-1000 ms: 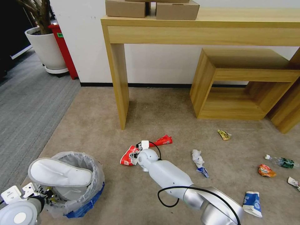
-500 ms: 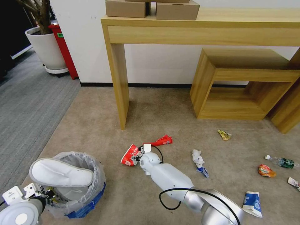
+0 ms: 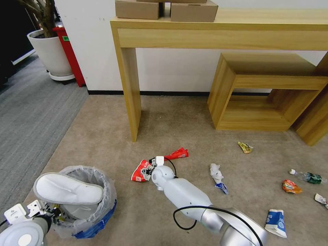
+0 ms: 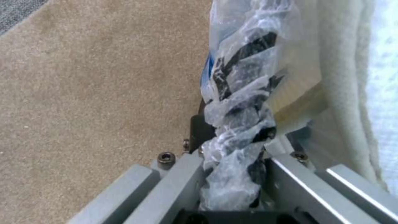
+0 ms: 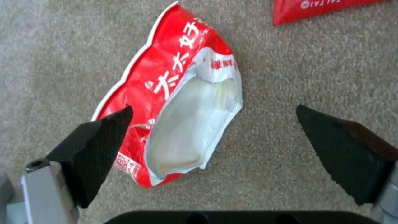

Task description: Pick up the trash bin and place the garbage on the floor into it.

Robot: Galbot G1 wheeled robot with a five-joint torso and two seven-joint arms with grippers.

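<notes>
The blue trash bin point(image 3: 97, 223), lined with a clear bag, stands at the lower left of the head view with a white slipper point(image 3: 68, 189) lying across its mouth. My left gripper point(image 3: 51, 213) is shut on the bin's bag-covered rim point(image 4: 238, 137); the slipper point(image 4: 365, 93) lies just beside it. My right gripper point(image 3: 147, 169) hangs open low over a red-white wrapper point(image 3: 139, 172) on the beige floor point(image 3: 102, 136). In the right wrist view the wrapper point(image 5: 178, 102) lies under the gap between the spread fingertips point(image 5: 104, 133), untouched.
More garbage lies around: a red wrapper point(image 3: 177, 154), a tissue point(image 3: 216, 172), a yellow wrapper point(image 3: 245, 147), a bottle point(image 3: 307, 177), an orange wrapper point(image 3: 291, 187), a blue-white wrapper point(image 3: 276, 222). A wooden table leg point(image 3: 131, 95) and a low shelf point(image 3: 266, 92) stand behind.
My right gripper shifted slightly toward the red wrapper and back, staying open over the red-white one. The bin and slipper edged a little to the right with my left gripper.
</notes>
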